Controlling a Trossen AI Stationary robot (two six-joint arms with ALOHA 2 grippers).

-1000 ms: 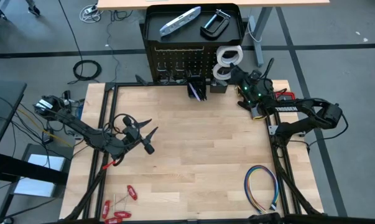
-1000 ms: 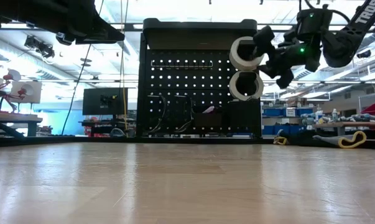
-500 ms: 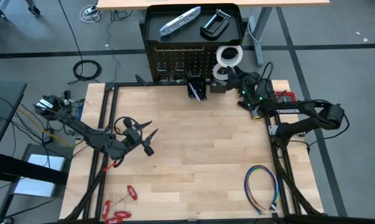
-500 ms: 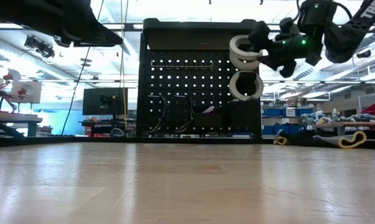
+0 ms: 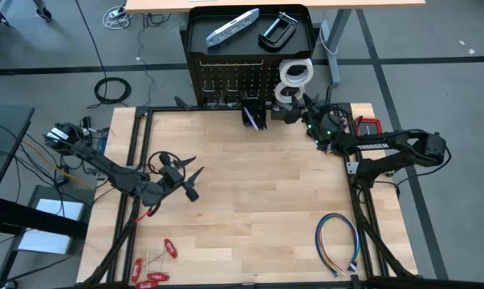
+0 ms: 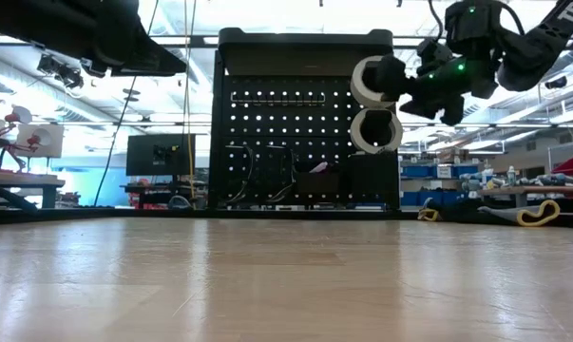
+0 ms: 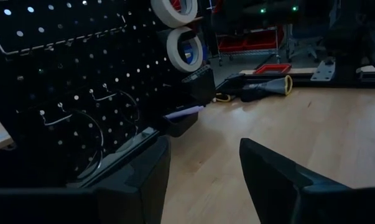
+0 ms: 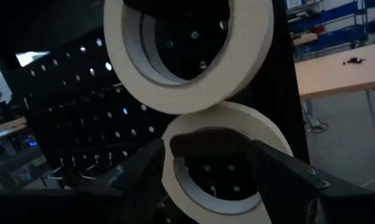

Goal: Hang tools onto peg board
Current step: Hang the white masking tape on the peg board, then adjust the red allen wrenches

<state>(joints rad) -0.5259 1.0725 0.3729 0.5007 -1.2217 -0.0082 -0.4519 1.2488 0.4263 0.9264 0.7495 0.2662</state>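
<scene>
Wooden table surface (image 5: 250, 185) lies bare at its middle. We find the right gripper (image 5: 299, 112) at the peg board (image 6: 296, 133), fingers spread and holding nothing, directly facing the two white tape rolls (image 8: 193, 81), which hang one above the other on the board's right side, their openings turned toward it. We judge this arm far the nearer. The left gripper (image 5: 189, 178), also spread and empty, hovers well apart over the table's left side.

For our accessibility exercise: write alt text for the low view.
Two white tape rolls hang one above the other on a large upright black metal peg board, with the right claw beside the upper roll. Pale wooden table fills the foreground.
</scene>
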